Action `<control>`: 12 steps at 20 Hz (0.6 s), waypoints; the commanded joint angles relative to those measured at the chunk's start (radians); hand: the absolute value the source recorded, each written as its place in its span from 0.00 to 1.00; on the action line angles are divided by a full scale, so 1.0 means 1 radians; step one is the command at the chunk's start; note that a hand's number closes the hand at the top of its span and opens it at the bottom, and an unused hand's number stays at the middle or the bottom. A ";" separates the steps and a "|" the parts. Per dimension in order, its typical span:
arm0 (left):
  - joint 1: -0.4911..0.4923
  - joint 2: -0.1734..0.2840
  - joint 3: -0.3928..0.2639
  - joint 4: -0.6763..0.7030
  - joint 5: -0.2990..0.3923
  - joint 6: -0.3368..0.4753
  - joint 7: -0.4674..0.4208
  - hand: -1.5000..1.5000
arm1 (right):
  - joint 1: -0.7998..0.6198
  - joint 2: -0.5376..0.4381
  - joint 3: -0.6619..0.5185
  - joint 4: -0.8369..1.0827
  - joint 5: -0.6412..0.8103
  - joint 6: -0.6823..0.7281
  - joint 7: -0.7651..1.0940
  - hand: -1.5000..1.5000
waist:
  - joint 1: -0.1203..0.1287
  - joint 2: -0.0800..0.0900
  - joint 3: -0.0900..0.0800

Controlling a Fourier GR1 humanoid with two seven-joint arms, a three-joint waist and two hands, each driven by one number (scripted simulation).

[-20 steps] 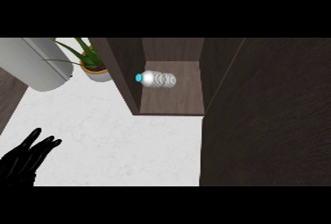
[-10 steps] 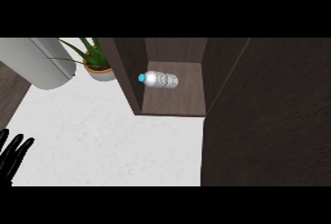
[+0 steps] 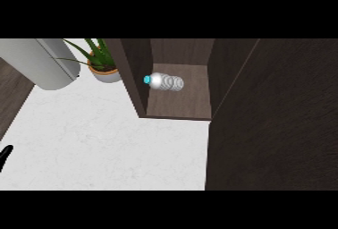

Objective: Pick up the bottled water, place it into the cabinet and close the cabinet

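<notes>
On the white surface (image 3: 112, 138), the left hand (image 3: 5, 155) has nearly withdrawn, fingers unreadable; bottled water (image 3: 165, 82) lies inside the open cabinet (image 3: 135, 76).

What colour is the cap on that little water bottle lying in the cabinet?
Bright turquoise: the cap of the clear ribbed water bottle shows plainly in the head view.
</notes>
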 commanded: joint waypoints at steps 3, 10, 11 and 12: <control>0.041 0.034 0.061 0.006 0.027 -0.045 -0.008 0.00 | -0.109 0.023 0.095 -0.196 0.138 -0.157 0.126 1.00 | 0.008 -0.001 -0.001; 0.083 0.051 0.091 0.005 0.054 -0.113 -0.021 0.00 | -0.319 0.109 0.237 -0.120 0.161 -0.317 0.215 1.00 | 0.031 0.001 0.000; 0.092 0.049 0.096 0.023 0.056 -0.129 -0.030 0.00 | -0.353 0.134 0.246 -0.100 0.169 -0.353 0.223 1.00 | 0.032 0.004 0.000; 0.089 0.067 0.118 0.014 0.060 -0.134 -0.026 0.00 | -0.385 0.151 0.268 -0.080 0.170 -0.371 0.232 1.00 | 0.039 0.002 0.001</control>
